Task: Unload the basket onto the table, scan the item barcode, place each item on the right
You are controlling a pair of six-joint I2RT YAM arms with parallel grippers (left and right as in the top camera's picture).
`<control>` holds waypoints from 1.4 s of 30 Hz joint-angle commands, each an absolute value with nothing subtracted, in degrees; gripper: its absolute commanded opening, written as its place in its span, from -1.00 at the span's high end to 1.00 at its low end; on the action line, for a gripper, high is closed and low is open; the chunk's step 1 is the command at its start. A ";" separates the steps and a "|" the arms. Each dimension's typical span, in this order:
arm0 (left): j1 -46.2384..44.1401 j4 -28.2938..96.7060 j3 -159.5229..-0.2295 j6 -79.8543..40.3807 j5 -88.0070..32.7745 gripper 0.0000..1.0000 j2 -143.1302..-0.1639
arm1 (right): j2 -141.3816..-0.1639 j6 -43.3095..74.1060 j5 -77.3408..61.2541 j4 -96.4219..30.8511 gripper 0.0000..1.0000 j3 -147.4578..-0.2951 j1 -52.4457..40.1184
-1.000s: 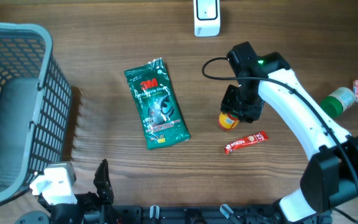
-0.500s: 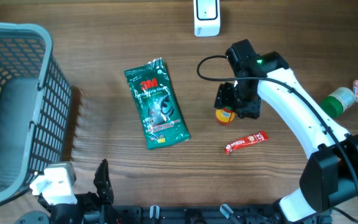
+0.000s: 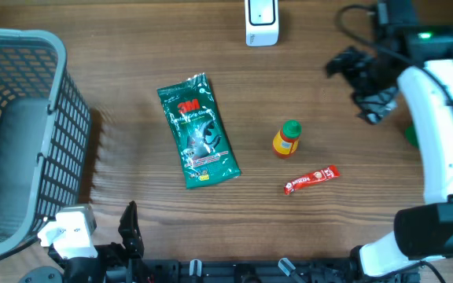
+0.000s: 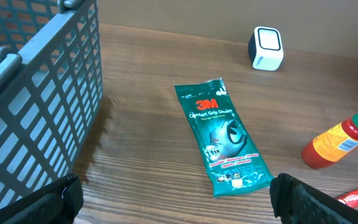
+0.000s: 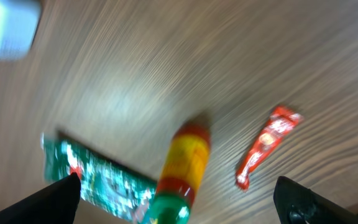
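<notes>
The orange, green-capped bottle [image 3: 287, 140] is sitting mid-counter [image 3: 132, 94], cap pointing up, while the nearer right gripper [image 3: 360, 85], jaws released and empty, is hovering beyond it rightward, the left gripper [image 4: 179, 199] likewise gaping.

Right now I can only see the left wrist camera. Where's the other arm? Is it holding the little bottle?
Observer: No. The right gripper is up at the far right, its fingers open and empty, well away from the bottle.
Operator: I only see a bit of something red. What is it?
Observer: A long red sachet, lying flat beside the bottle, not touching it.
Operator: Is anything else over there?
Observer: One green thing peeks out from behind the right arm. I can't tell what it is.
</notes>
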State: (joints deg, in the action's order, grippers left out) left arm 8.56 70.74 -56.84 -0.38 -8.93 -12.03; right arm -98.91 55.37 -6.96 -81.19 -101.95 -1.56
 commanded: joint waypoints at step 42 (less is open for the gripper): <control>8.86 70.54 -56.88 -1.15 -9.61 -1.00 -11.68 | -135.44 13.54 -47.05 -85.95 -0.89 -95.96 -5.65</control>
State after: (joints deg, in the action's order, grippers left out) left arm 8.56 70.74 -56.84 -0.38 -8.93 -12.03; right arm -134.80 14.63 -46.13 -86.67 -95.90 -4.69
